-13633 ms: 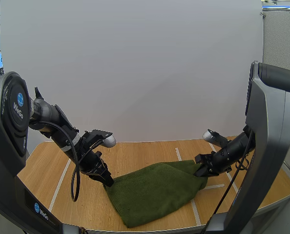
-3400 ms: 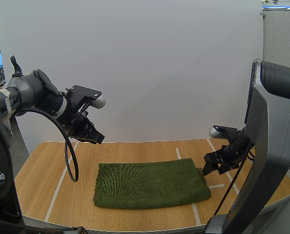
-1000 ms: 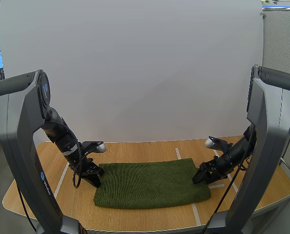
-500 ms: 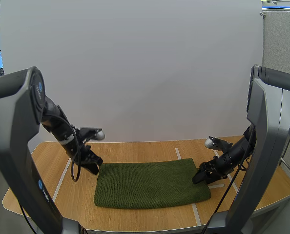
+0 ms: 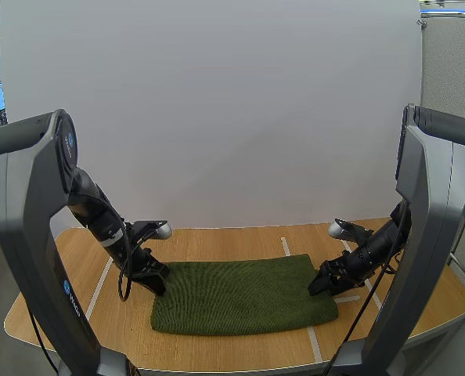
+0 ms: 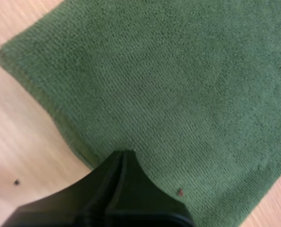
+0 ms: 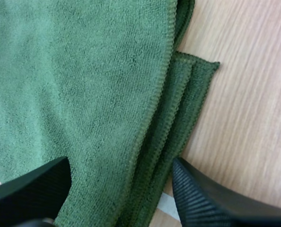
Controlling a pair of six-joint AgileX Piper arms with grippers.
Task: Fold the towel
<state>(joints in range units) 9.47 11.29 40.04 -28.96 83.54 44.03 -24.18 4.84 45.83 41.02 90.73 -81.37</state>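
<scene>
Left fingers (image 6: 116, 191) pressed together into one wedge, tip at the middle of the left edge of the green towel (image 5: 240, 294), right fingers (image 7: 204, 201) spread wide astride its right edge, towel lying flat on the tabletop (image 5: 217, 241)

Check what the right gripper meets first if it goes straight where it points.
The green towel: the right gripper points down at its right end, open fingers straddling the stacked edges. Probably cloth first, wooden table just under it; depth is unclear.
</scene>
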